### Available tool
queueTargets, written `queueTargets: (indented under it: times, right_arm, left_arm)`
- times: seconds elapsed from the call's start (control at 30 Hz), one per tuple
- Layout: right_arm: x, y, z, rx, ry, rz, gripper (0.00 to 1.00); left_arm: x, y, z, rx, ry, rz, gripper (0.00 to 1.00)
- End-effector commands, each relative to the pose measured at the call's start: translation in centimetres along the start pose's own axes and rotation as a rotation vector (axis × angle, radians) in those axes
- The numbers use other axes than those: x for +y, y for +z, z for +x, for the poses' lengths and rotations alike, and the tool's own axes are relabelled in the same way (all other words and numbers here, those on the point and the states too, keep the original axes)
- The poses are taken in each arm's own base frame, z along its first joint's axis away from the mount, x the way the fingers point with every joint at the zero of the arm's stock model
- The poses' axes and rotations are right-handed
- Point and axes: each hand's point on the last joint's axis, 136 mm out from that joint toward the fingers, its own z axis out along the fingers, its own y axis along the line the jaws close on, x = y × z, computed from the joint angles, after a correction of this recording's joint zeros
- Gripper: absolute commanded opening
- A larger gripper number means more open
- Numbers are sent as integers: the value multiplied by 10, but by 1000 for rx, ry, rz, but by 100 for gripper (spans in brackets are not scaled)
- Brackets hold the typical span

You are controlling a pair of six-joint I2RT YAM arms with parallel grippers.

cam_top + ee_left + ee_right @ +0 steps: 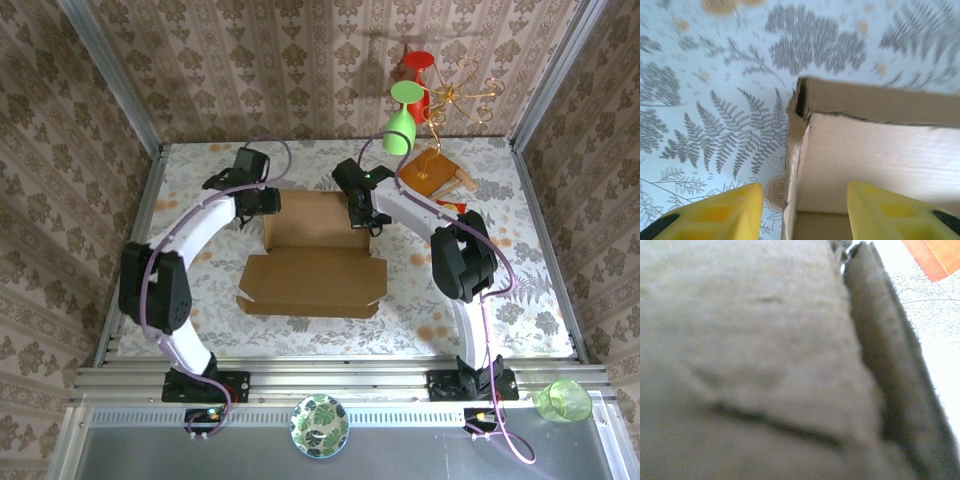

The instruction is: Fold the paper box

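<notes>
The paper box [312, 262] lies mid-table as light-brown cardboard, with a shallow tray at the back and a wide flap spread toward the front. My left gripper [266, 203] is at the tray's left wall. In the left wrist view it [805, 216] stands open, its yellow fingers [715, 215] either side of that upright wall [792, 165], one outside over the cloth and one inside the tray. My right gripper [361, 214] is at the tray's right wall. The right wrist view is pressed close to blurred cardboard [755, 340], and its fingers are hidden.
A reddish wooden board with a handle [433, 170] lies at the back right, close to the right arm. Behind it stand a green glass [400, 125], a red object [418, 75] and a gold wire stand [462, 95]. A leaf-patterned plate [319, 425] and a green cup [563, 400] sit on the near rail.
</notes>
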Motion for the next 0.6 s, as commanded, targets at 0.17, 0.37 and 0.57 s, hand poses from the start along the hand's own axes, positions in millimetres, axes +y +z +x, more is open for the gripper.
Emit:
queueTargets:
  times: [0.17,0.37,0.57]
  right_arm:
    - [-17,2,8,27,128,-1,0]
    - [-21,4,11,28,241,-15,0]
    - [-16,8,13,39,308,-31,0]
  left_arm:
    - [63,-109,-29,-113,-567,-168,36]
    - [58,-166,40,107,-745,-286,38]
    - [30,-176,141,324,-947,-272,43]
